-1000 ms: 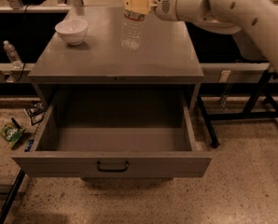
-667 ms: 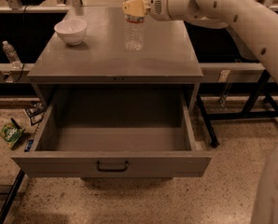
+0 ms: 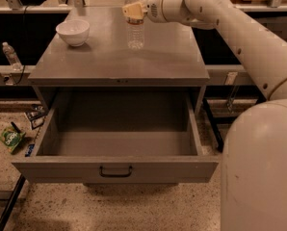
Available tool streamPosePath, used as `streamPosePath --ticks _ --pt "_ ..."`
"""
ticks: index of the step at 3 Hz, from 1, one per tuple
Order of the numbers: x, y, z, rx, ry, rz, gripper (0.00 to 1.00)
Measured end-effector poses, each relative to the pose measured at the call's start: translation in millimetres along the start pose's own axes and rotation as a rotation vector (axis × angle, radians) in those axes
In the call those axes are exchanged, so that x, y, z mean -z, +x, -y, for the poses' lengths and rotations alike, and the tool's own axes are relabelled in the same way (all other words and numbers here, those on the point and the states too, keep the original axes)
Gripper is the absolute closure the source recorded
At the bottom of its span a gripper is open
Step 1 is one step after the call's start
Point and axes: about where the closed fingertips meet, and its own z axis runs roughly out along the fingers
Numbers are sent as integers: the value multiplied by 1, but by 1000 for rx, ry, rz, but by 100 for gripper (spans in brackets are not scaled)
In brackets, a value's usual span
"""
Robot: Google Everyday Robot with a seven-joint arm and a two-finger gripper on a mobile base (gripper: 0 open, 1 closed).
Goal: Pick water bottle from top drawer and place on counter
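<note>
The water bottle [image 3: 135, 30], clear and ribbed with a white cap, is held upright just above the grey counter [image 3: 110, 57], right of centre toward the back. My gripper [image 3: 134, 11] reaches in from the right, and its yellowish fingers [image 3: 132, 12] sit around the bottle's upper part, just below the cap. The top drawer [image 3: 114, 170] is pulled fully open below the counter, and its inside shows nothing in it. Its small dark handle [image 3: 115, 171] is centred on the front panel.
A white bowl [image 3: 73, 32] sits on the counter's back left. A smaller clear bottle [image 3: 11, 56] stands on the left bench. A green packet [image 3: 10, 139] and other litter lie on the floor at left. My arm [image 3: 259, 143] fills the right side.
The bottle has moved along with my gripper. The fingers still hold it at the same place, and the cap shows above them. My arm has swung nearer and fills the lower right.
</note>
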Motion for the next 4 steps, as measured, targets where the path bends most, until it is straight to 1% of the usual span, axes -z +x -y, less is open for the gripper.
streamPosePath --ticks 1,2,3,4 --pt "-20 10 10 22 -7 -22 100" --pt "-32 21 19 13 -18 -50 84" --pt "-42 29 26 -16 -29 -60 53" --pt "-47 34 29 -34 -35 -66 29"
